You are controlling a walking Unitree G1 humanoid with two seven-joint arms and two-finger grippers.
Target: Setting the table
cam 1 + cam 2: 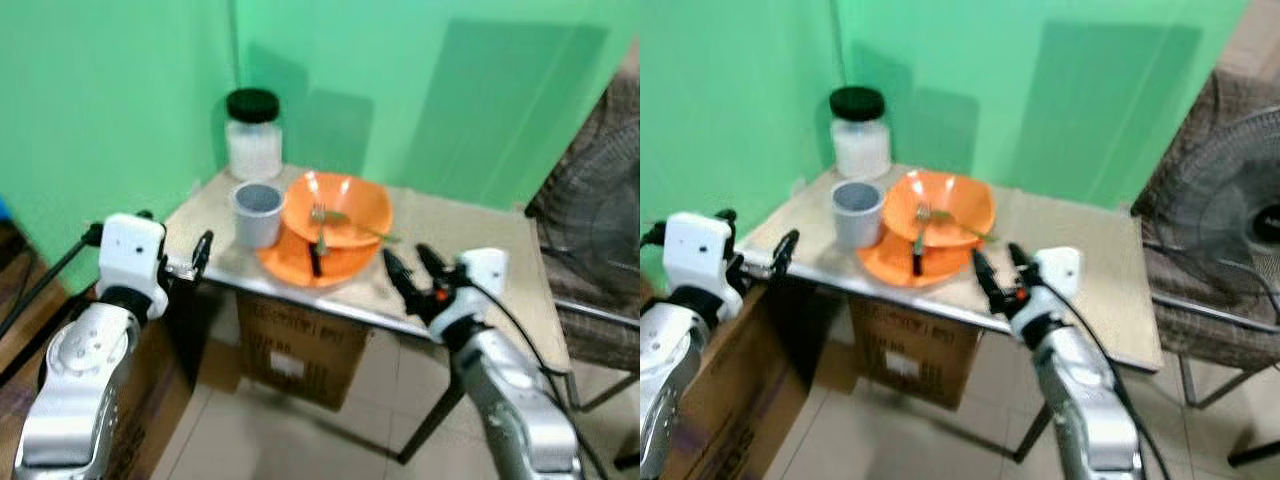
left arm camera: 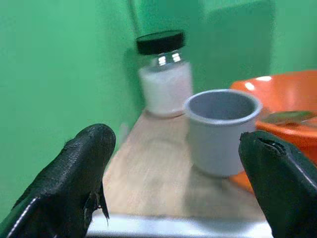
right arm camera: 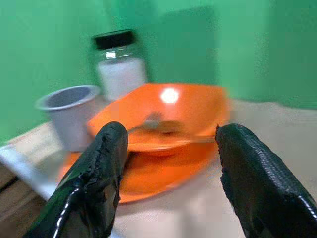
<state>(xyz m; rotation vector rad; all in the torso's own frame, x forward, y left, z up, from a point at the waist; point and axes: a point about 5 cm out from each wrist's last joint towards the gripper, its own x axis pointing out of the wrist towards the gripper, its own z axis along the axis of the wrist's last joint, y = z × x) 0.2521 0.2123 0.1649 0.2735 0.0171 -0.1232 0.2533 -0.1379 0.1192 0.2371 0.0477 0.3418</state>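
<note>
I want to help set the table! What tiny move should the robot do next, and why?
Probably ease the open right gripper forward to the orange bowl. The bowl sits stacked on the orange plate with cutlery inside, straight ahead between its fingers.

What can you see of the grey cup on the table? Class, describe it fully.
The small grey plastic-looking cup is a plain, handleless tumbler with a rolled rim, slightly tapered toward its base. It stands upright and looks empty in the left wrist view. It sits near the front left edge of the beige table, in front of the glass jar with a black lid and close beside the orange plate and orange bowl; whether it touches them is unclear. No end effector touches it.
</note>
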